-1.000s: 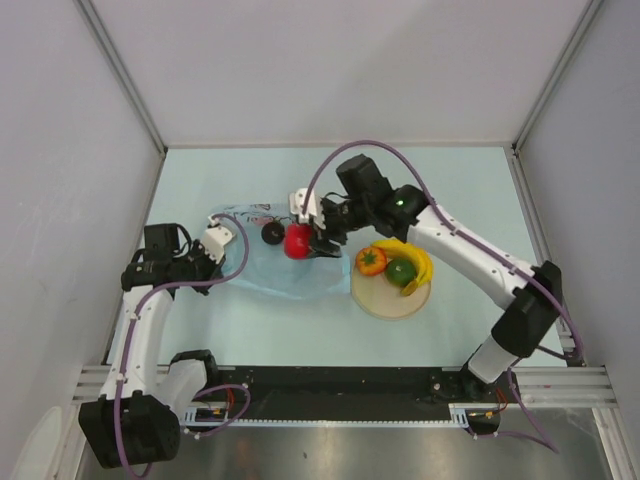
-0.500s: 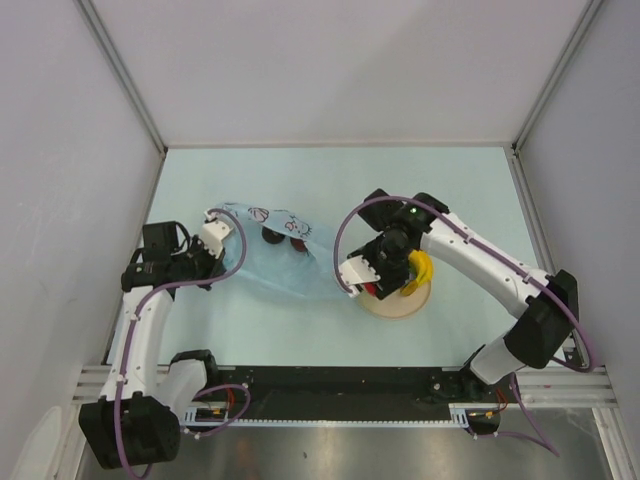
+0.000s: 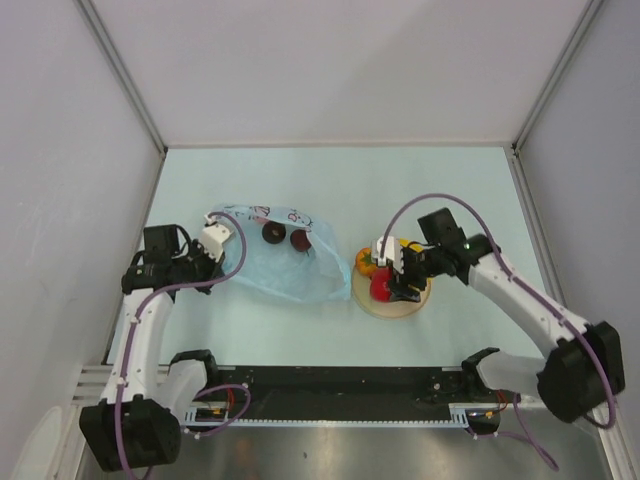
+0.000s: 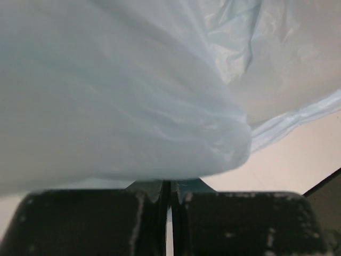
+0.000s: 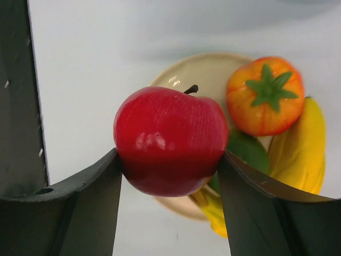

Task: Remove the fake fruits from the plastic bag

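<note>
My right gripper is shut on the red apple and holds it over the near left part of the tan plate. On the plate lie the orange-red fruit, the green fruit and the yellow banana. The light blue plastic bag lies left of the plate with two dark maroon fruits at its open mouth. My left gripper is shut on the bag's left edge; the bag fills the left wrist view.
The plate stands close to the bag's right end. Grey walls with metal posts enclose the pale table on three sides. The arm bases and a metal rail run along the near edge.
My right gripper carried the red apple from the bag's mouth rightward to above the plate. The bag has barely shifted and its mouth still shows two maroon fruits. The left arm barely moved.
</note>
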Controlling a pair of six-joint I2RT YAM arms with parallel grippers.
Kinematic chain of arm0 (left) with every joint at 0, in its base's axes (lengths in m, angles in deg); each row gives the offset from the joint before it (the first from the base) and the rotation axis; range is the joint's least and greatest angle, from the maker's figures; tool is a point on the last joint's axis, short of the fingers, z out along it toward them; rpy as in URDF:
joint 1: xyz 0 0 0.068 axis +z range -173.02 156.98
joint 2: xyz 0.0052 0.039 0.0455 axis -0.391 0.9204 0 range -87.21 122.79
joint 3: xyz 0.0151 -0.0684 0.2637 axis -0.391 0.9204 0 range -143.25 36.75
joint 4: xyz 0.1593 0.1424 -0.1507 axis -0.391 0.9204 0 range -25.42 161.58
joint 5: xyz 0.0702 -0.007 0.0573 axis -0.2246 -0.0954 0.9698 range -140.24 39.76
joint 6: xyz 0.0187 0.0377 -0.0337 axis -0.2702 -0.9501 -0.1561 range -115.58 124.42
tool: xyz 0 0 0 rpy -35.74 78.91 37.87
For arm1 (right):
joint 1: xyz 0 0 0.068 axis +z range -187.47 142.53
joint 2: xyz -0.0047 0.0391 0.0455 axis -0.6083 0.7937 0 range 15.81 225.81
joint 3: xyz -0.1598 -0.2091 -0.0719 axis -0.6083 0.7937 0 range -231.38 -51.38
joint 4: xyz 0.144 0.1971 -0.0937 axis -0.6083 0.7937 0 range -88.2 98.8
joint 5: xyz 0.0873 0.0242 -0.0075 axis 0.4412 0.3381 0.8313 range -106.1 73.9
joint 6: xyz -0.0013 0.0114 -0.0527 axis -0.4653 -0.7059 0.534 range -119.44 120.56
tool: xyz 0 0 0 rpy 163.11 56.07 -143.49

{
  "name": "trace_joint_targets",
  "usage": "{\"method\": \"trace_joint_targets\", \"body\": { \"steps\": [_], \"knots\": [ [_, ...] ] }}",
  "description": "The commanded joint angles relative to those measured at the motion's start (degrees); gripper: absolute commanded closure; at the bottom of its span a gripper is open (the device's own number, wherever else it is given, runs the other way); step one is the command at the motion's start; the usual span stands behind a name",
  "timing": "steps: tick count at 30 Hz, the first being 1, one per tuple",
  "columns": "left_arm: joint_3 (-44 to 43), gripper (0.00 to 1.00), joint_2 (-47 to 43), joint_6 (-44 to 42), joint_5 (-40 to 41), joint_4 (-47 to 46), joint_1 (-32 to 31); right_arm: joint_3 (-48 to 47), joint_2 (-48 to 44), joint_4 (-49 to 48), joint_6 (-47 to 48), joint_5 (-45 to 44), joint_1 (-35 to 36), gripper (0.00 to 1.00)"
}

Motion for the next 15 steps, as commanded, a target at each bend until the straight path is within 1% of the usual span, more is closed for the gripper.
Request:
{"method": "trace_joint_targets", "body": {
  "steps": [1, 2, 3, 4, 5, 10, 15],
  "knots": [
    [-4.5, 1.0, 3.1, -0.8, 3.0, 3.0, 0.3, 13.0, -12.1, -29.0, -16.4, 2.0, 2.7, 0.47],
    [-5.6, 1.0, 3.7, -1.6, 3.6, 3.7, 0.3, 15.1, -13.5, -34.5, -19.6, 1.2, 3.1, 0.46],
    [-6.1, 1.0, 4.9, -1.8, 4.8, 4.6, 0.3, 19.1, -15.8, -36.8, -20.6, 0.6, 3.4, 0.46],
    [-6.7, 1.0, 5.2, -2.0, 5.5, 5.1, 0.2, 20.6, -16.4, -38.9, -21.8, -1.2, 4.4, 0.46],
    [-7.6, 1.0, 5.7, -2.4, 5.9, 5.6, 0.3, 22.4, -17.1, -42.9, -23.4, -2.2, 4.7, 0.46],
    [-10.3, 1.0, 8.4, -2.2, 8.4, 8.2, 0.3, 30.0, -17.8, -52.0, -29.0, -5.5, 5.7, 0.48],
    [-13.3, 1.0, 9.6, -0.8, 9.2, 9.6, 0.2, 34.2, -16.0, -62.0, -33.9, -9.1, 5.9, 0.5]
  ]
}}
